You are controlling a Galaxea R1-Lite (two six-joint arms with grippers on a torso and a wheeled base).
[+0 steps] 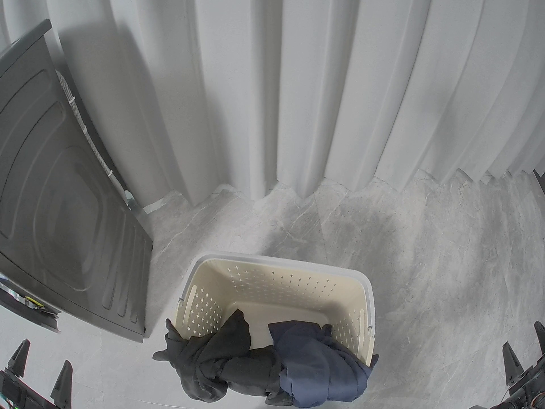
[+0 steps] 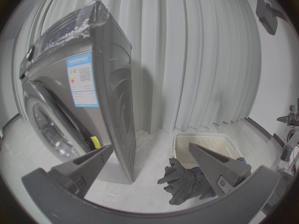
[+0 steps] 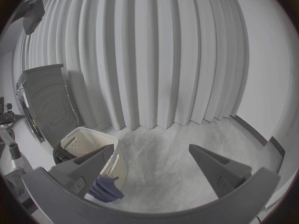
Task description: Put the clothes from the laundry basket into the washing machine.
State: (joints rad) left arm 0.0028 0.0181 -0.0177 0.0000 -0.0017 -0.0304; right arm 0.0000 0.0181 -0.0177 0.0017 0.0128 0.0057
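Two pincers, spread wide and gripping nothing, flank a basket [image 1: 276,260] of clothes on a pale stone floor [image 1: 448,245].

The left pincer [image 1: 43,363] and the right pincer [image 1: 523,342] hang low, well apart, with the cream basket between them and a little ahead. A grey garment [image 1: 211,354] spills over the basket's near rim at the corner toward the left pincer. A blue garment [image 1: 318,364] lies touching it on the right pincer's side and also hangs over that rim. The rest of the basket's inside shows bare. The grey washer [image 2: 93,87] stands ahead of the left pincer and beside the basket, its round door on the face turned away from the basket. A white curtain [image 1: 318,86] hangs behind everything, down to the floor.
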